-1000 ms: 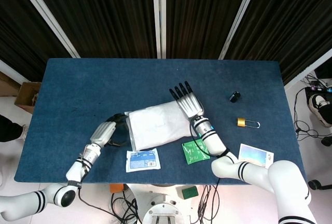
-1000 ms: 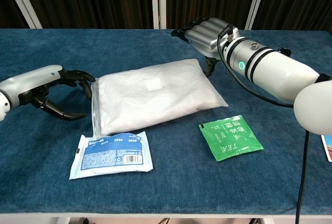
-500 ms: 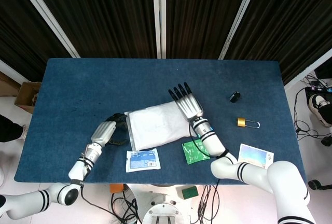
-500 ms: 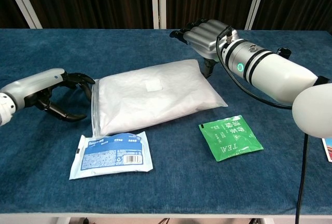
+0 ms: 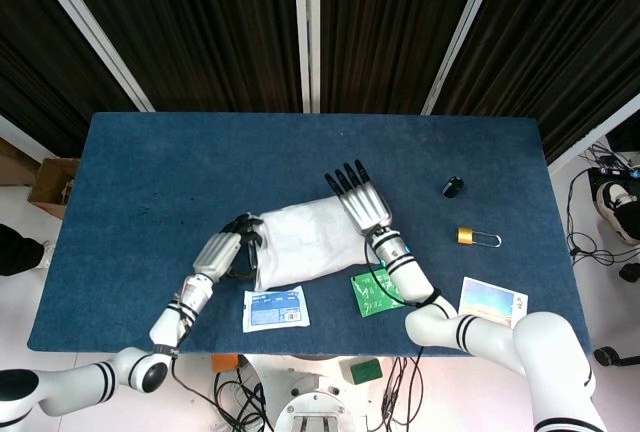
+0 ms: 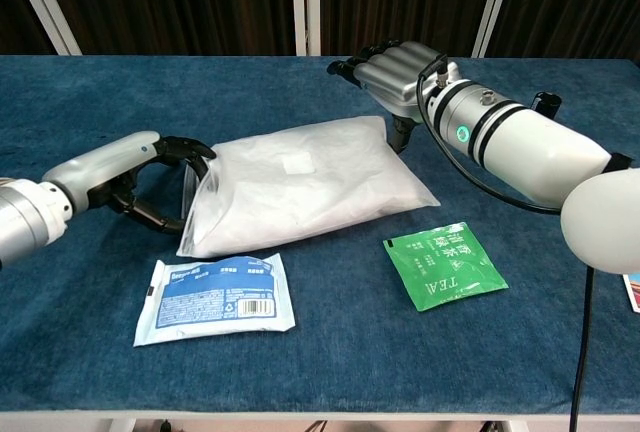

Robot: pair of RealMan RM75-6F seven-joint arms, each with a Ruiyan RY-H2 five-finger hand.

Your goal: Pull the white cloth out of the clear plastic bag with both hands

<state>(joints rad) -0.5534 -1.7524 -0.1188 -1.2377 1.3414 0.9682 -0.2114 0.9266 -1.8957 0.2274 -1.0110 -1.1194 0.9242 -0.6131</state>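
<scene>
Our left hand (image 6: pixel 165 180) curls its fingers at the open mouth of the clear plastic bag (image 6: pixel 300 197), at nine o'clock of it; we cannot tell whether they have caught anything yet. Our right hand (image 6: pixel 392 70) lies spread and unclenched, hovering at the bag's far corner at two o'clock, holding nothing. The white cloth (image 5: pixel 310 237) sits wholly inside the bag, mid-table. Our worry: with the right hand not pinning the bag, a left pull would likely drag bag and cloth together toward the blue packet (image 6: pixel 213 295).
</scene>
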